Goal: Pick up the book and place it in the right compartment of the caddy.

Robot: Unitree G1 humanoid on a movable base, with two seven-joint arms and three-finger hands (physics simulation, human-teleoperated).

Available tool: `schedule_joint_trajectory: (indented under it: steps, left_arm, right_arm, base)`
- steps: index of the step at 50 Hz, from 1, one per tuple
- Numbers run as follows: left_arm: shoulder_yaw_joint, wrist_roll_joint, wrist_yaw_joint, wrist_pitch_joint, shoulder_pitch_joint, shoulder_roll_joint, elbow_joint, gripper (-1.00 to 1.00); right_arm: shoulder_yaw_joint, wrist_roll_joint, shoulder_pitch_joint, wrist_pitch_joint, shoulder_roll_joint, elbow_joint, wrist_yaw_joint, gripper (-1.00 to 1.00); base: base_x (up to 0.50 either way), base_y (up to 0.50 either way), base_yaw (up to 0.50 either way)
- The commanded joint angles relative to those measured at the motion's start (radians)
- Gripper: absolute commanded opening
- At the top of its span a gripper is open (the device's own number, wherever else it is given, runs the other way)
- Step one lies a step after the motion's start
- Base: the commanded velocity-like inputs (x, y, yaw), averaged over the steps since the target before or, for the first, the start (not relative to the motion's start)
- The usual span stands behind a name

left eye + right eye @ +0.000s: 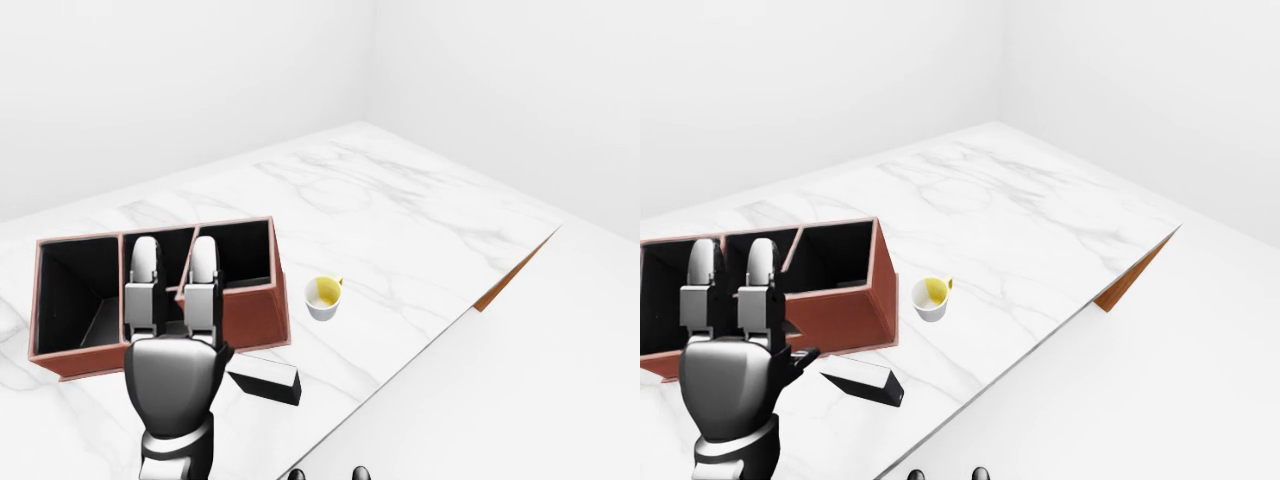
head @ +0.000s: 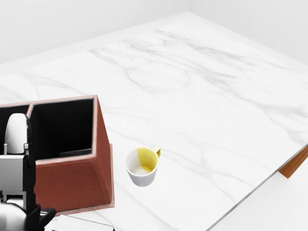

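Hovering over the marble surface (image 1: 400, 220), the left hand (image 1: 172, 330) is raised with its fingers (image 1: 205, 275) stretched straight and parallel, holding nothing. In the left-eye view it stands before the caddy (image 1: 255, 318), its two long fingers overlapping the middle and right compartments; whether they touch the caddy's walls cannot be told. In the head view only the hand's edge shows at the lower left.

The caddy is a reddish-brown box with dark insides, split into four compartments: one on the left, one on the right, and a back and a front one in the middle. Its right compartment shows plainly in the head view, with nothing visible inside it.

The book (image 1: 865, 380) lies flat on the surface just below the caddy in the right-eye view, near the surface's lower edge. It is a dark slab with a pale top face, close to the caddy's lower wall and just right of the left hand, apart from the fingers.

A white mug (image 2: 141, 166) with a yellow inside stands upright just right of the caddy, not touching it.

Two dark fingertips at the bottom edge of the left-eye view may belong to the right hand (image 1: 325, 474); its state cannot be told.
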Motion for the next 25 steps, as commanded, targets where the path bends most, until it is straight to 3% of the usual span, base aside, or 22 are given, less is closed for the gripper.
schedule_joint_trajectory:
  steps: [1, 8, 16, 25]
  left_arm:
    - [0.044, -0.03, 0.0, 0.0, 0.028, -0.021, -0.006, 1.0]
    - [0.05, -0.035, 0.0, 0.0, 0.054, -0.02, 0.014, 1.0]
    - [0.019, 0.059, 0.0, 0.0, 0.091, -0.014, 0.051, 1.0]
    - [0.001, 0.036, 0.0, 0.0, 0.082, 0.016, 0.104, 1.0]
  right_arm:
    - [0.0, -0.003, -0.001, 0.0, 0.0, 0.001, 0.0, 1.0]
    - [0.0, -0.004, -0.001, 0.0, 0.0, 0.002, 0.0, 1.0]
    - [0.0, -0.002, 0.001, 0.0, 0.0, -0.003, 0.0, 1.0]
    - [0.0, -0.006, 0.0, 0.0, 0.0, 0.003, 0.0, 1.0]
  base:
    - [0.0, 0.0, 0.0]
    - [0.0, 0.0, 0.0]
    - [0.0, 0.0, 0.0]
    - [0.0, 0.0, 0.0]
